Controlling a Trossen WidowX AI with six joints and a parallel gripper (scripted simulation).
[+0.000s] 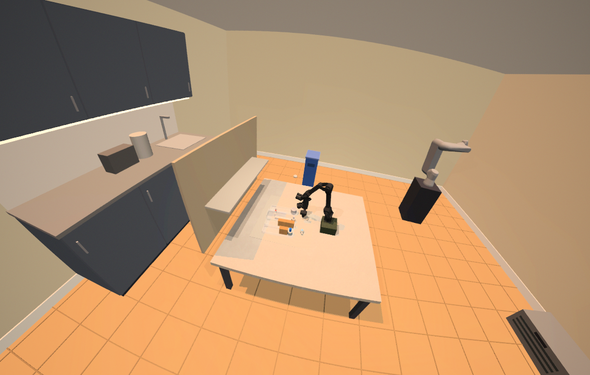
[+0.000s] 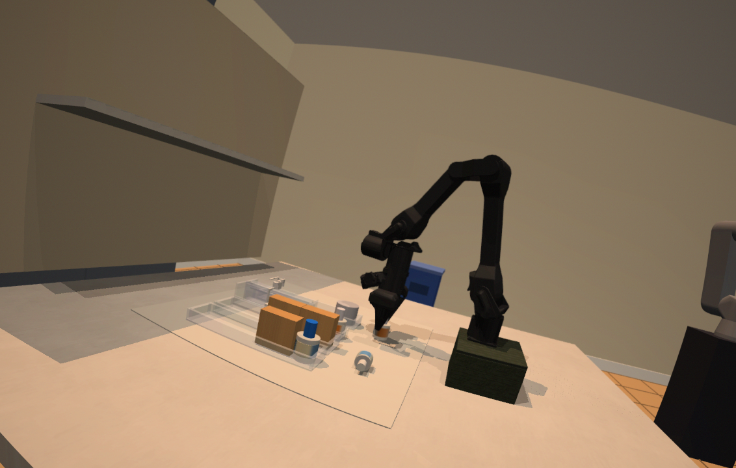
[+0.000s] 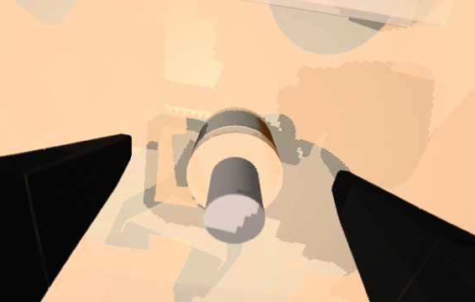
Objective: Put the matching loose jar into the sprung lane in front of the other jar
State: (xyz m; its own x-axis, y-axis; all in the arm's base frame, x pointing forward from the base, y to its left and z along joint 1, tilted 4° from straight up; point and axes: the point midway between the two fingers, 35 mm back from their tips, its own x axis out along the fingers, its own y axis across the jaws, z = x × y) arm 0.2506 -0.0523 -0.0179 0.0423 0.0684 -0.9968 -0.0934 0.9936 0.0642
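Presently: loose jar (image 3: 234,176), small, orange-banded, grey-capped, upright on the table (image 2: 475,430), at the lane's (image 2: 277,343) three o'clock. Probably light, rigid, smooth; grip the wide body, not the cap. Gripper (image 3: 233,168) spread wide astride it, empty.

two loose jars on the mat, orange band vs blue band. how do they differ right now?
Pose: the orange-band jar stands upright, while the blue-band jar lies on its side. Colour: one band is orange, the other light blue. Gripper: the open gripper is down around the orange-band jar, with fingers either side and not closed; the blue-band jar lies apart, untouched. Shared: both have grey caps and sit loose in front of the clear lanes.
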